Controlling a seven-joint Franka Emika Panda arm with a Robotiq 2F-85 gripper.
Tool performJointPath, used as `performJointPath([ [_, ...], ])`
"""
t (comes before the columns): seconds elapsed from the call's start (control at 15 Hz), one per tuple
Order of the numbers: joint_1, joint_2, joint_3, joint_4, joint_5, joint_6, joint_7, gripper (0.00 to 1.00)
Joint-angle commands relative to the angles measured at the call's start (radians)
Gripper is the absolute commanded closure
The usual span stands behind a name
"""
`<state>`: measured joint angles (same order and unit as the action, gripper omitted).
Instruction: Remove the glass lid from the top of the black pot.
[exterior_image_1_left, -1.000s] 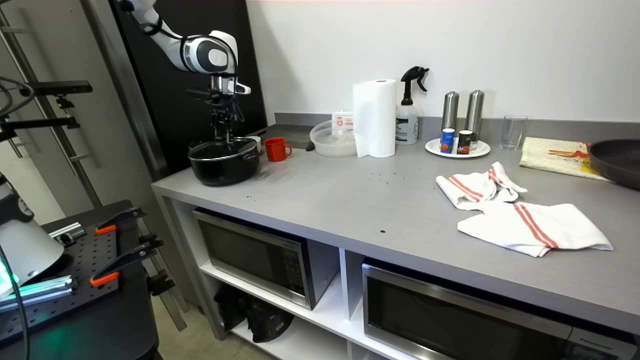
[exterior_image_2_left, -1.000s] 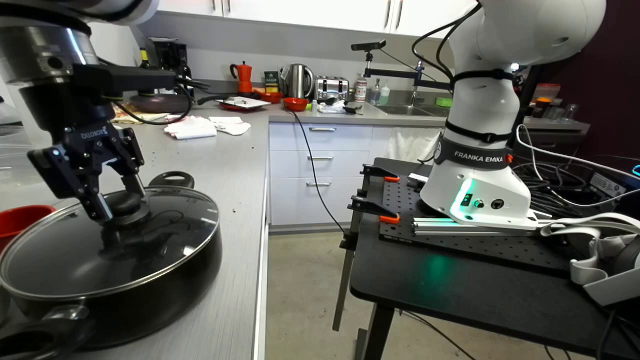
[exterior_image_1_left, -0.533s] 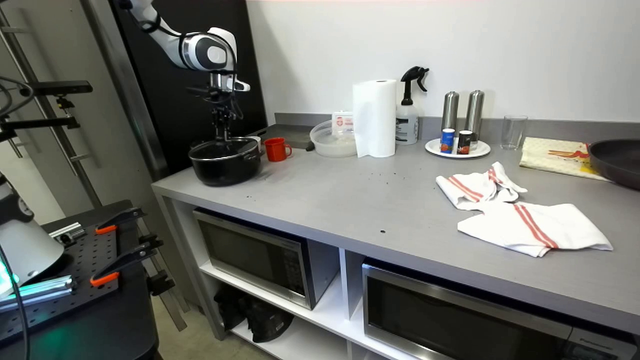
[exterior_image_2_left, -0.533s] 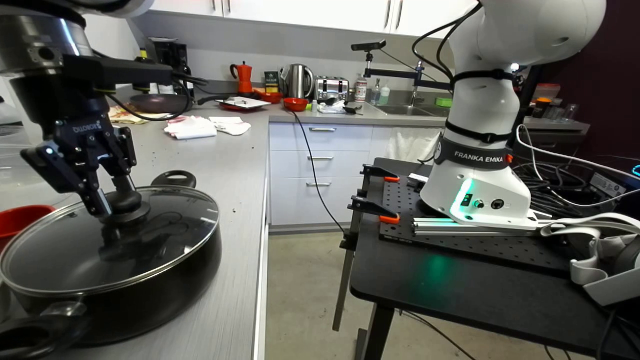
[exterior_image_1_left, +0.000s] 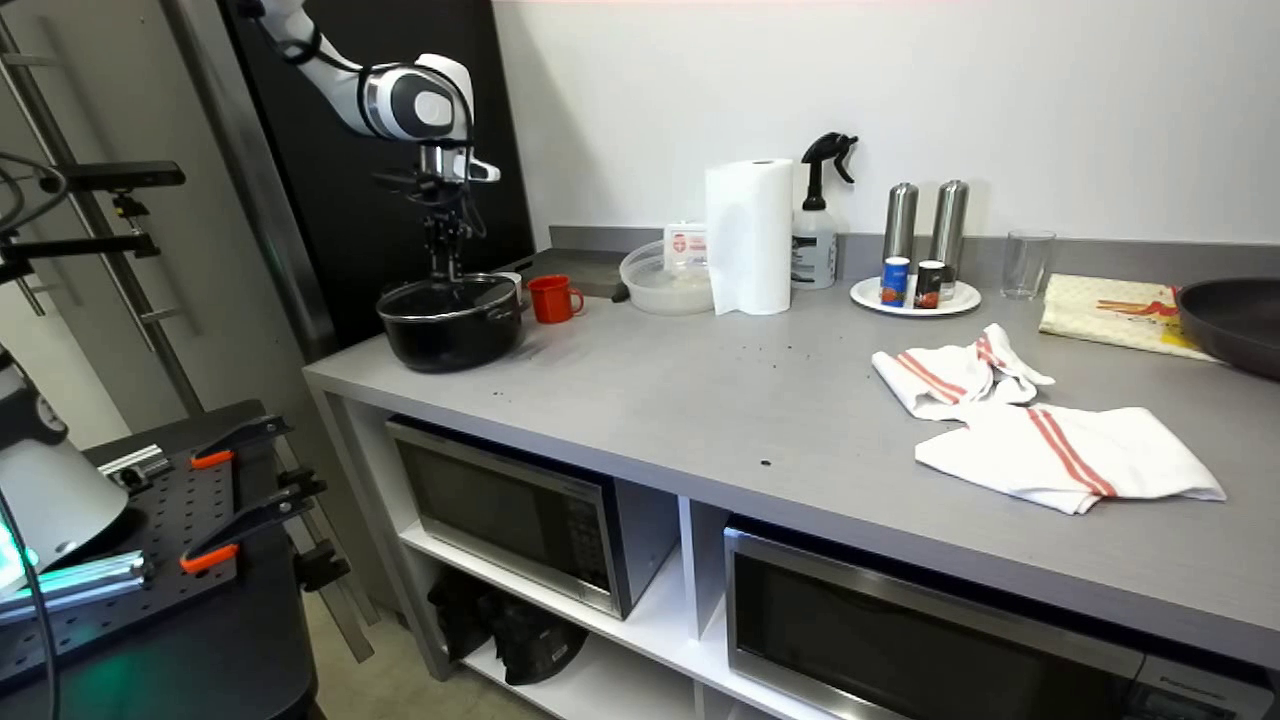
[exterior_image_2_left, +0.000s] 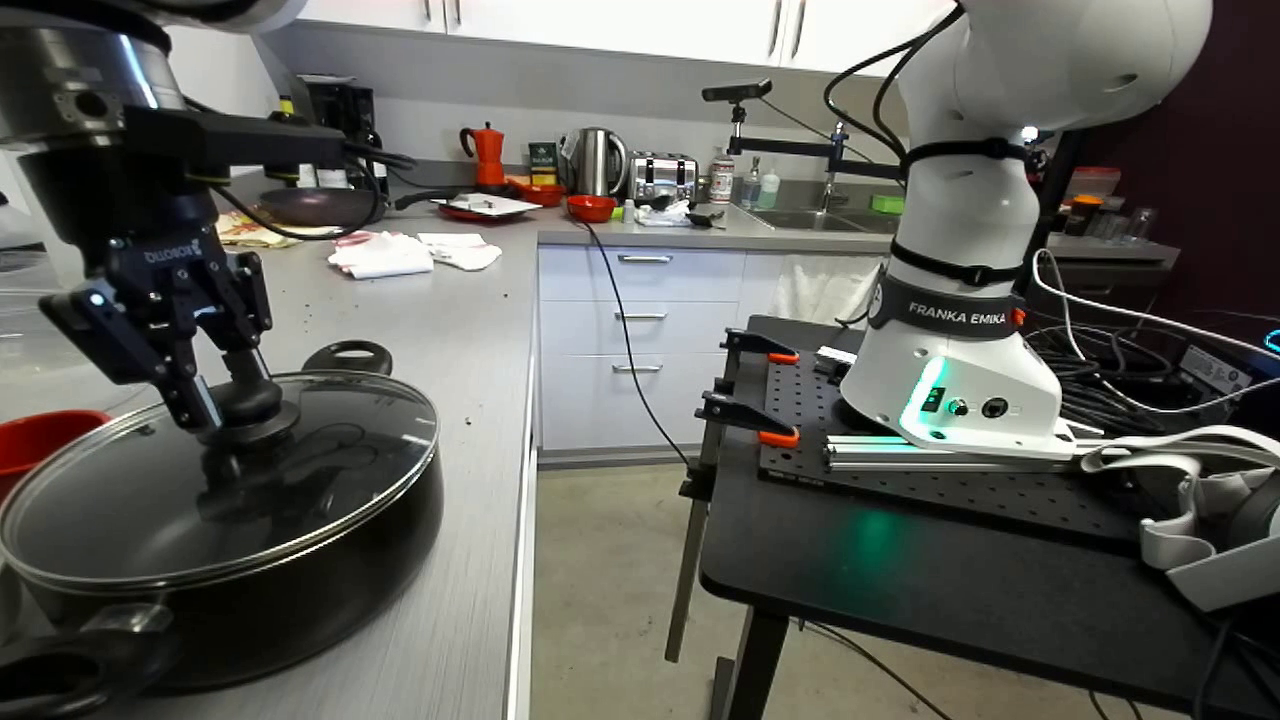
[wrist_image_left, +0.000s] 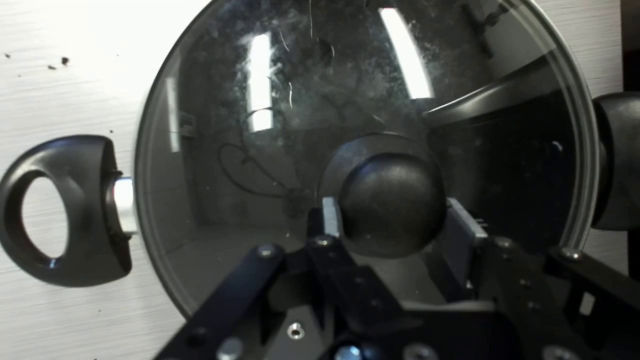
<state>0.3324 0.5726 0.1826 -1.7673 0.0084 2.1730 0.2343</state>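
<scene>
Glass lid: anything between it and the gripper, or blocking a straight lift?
Nothing visible: the gripper has the knob of the glass lid between its fingers. The red mug beside the black pot might only hinder a low sideways move.

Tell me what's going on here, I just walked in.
A robot arm hangs over a black pot on the counter. Its gripper straddles the dark knob of the glass lid, though I can't tell whether it has a firm hold. The lid rests on the pot, so taking it off hasn't happened yet.
</scene>
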Motion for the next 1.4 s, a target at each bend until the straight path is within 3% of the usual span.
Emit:
performJointPath([
  [0.0,0.006,-0.052,0.002,-0.011,0.007,-0.035,0.004,0.75],
  [0.8,-0.013,-0.148,-0.016,0.082,-0.007,-0.175,0.016,0.75],
  [1.33,-0.090,-0.075,-0.114,0.280,-0.037,-0.276,0.061,0.75],
])
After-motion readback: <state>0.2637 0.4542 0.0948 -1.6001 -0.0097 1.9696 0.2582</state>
